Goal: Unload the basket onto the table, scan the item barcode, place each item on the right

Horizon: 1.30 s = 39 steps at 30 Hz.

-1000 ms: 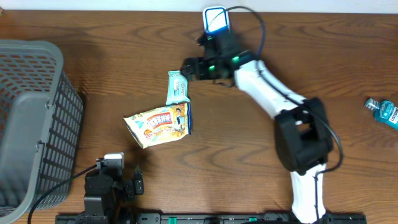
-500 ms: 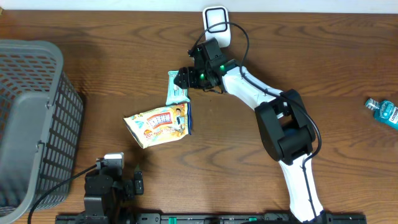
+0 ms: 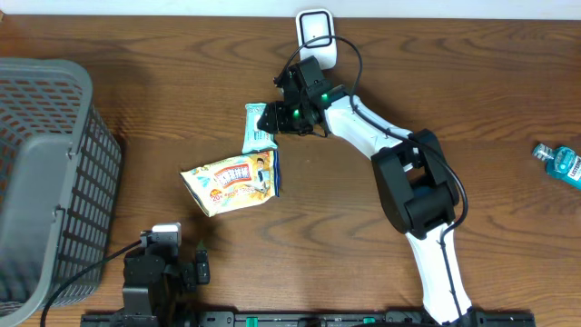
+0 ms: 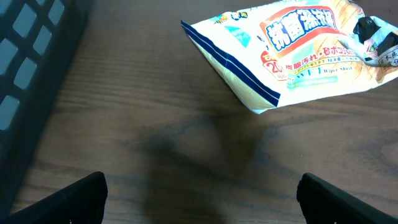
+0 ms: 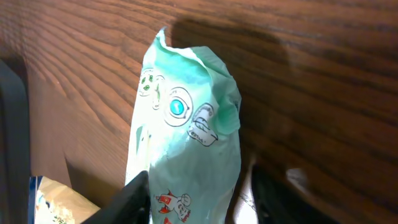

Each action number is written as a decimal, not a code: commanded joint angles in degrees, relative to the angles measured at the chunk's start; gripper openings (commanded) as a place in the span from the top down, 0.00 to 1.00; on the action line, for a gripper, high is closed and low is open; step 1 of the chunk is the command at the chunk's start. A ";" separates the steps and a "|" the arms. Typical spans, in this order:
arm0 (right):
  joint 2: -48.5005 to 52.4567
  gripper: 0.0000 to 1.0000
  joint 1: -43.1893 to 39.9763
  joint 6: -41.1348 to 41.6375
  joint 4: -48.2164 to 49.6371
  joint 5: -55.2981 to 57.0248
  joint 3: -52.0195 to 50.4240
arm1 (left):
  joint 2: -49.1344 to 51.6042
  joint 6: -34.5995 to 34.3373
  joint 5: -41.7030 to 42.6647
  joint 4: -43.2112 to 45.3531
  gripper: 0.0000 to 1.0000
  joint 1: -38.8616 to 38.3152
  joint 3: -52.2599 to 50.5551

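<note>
A grey mesh basket [image 3: 54, 163] stands at the table's left edge. Near it, the left gripper [image 4: 205, 205] hangs over bare wood with its jaws spread wide and empty. Next comes a yellow-and-white wipes pack [image 3: 231, 182], lying flat. Just behind it lies the mint-green packet [image 3: 258, 129]. The right gripper [image 3: 270, 116] straddles its end, jaws about half-closed against its sides; whether they actually pinch it I cannot tell. The white scanner [image 3: 315, 25] sits behind at the far edge, and a small teal bottle [image 3: 558, 163] lies far right.

Between the black fingers [image 5: 132, 200], a mint-green packet [image 5: 186, 137] printed with small blue and red marks is seen. A cream bag [image 3: 231, 182] is edged in dark blue. The surface [image 3: 136, 118] is grained dark brown.
</note>
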 commanded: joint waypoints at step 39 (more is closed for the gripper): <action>0.68 0.98 -21.84 3.98 -72.50 -23.56 -2.86 | -0.26 -0.26 0.59 -2.29 0.03 0.24 -0.22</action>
